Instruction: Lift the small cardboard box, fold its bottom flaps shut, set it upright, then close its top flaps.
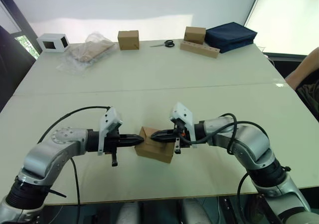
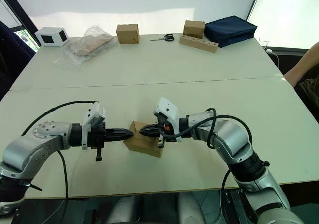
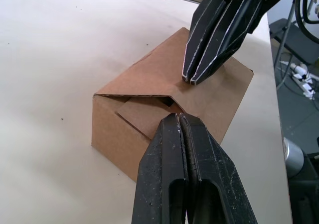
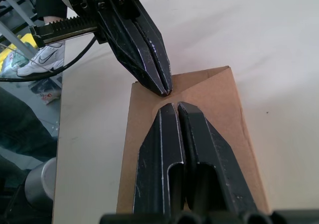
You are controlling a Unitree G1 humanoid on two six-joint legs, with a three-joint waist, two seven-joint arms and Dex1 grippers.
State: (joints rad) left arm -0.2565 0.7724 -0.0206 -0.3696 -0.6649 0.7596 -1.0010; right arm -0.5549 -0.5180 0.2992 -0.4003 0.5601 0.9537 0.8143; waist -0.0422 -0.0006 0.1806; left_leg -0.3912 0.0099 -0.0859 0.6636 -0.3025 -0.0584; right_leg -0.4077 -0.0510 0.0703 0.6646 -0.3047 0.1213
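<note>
The small cardboard box stands with its flap end up near the table's front edge, between my two grippers. My left gripper is shut, and its tip presses on the folded-in flaps at the box's upper end. I cannot tell whether these are the bottom flaps or the top flaps. My right gripper is also shut, with its tip resting on the box's upper panel, almost touching the left gripper's tip. The box's other end is hidden.
Along the far edge stand a white box, a plastic bag, two brown cubes, scissors, a wooden block and a navy bag. A person's arm shows at the right.
</note>
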